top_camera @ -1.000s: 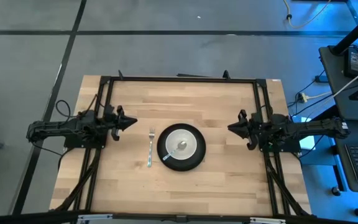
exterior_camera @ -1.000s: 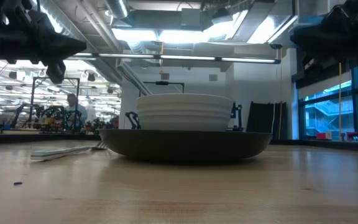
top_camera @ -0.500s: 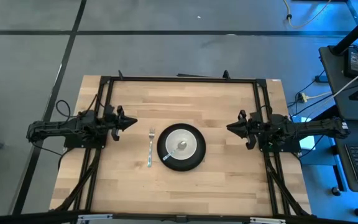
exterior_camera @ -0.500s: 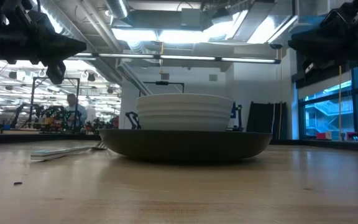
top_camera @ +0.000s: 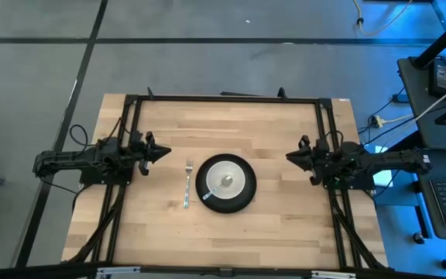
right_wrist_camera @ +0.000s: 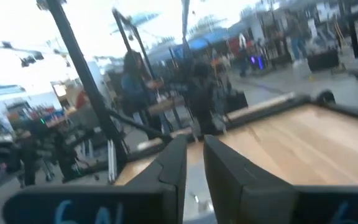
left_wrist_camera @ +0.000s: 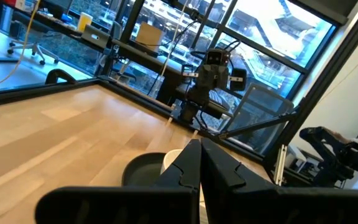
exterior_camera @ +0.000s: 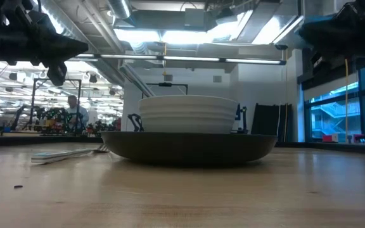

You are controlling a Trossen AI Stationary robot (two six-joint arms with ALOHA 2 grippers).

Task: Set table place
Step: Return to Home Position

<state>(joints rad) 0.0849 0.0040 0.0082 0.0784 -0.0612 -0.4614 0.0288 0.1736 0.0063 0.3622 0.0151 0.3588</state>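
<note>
From above, the table [top_camera: 285,225] carries one place setting near its middle. A black plate [top_camera: 246,204] holds a white bowl [top_camera: 235,174], and a spoon [top_camera: 221,186] lies in the bowl with its blue handle angled toward the plate's rim. A fork [top_camera: 187,186] lies just beside the plate on the left, apart from it. The left gripper [top_camera: 163,153] hovers over the table's left edge. The right gripper [top_camera: 289,157] hovers over the right edge, and both point inward, well apart from the dishes.

At table height, the bowl [exterior_camera: 187,114] sits inside the plate [exterior_camera: 189,147] (its ribbed side shows clearly). The fork [exterior_camera: 68,154] lies flat on the table [exterior_camera: 233,196] to the side. The left gripper [exterior_camera: 81,45] and right gripper [exterior_camera: 303,31] hang high in the upper corners. A person [exterior_camera: 73,106] stands far off in the room behind.

Past the left wrist, the left gripper [left_wrist_camera: 199,144] has its fingers [left_wrist_camera: 188,165] pressed together on nothing. The plate [left_wrist_camera: 143,169] and bowl [left_wrist_camera: 173,160] lie beyond them.

Past the right wrist, the right gripper [right_wrist_camera: 194,146] shows its fingers [right_wrist_camera: 176,162] drawn narrow and empty, over the table [right_wrist_camera: 291,137]. Blue markings [right_wrist_camera: 73,214] on its body are too blurred to read. Blurred people [right_wrist_camera: 132,81] stand beyond the table's edge.
</note>
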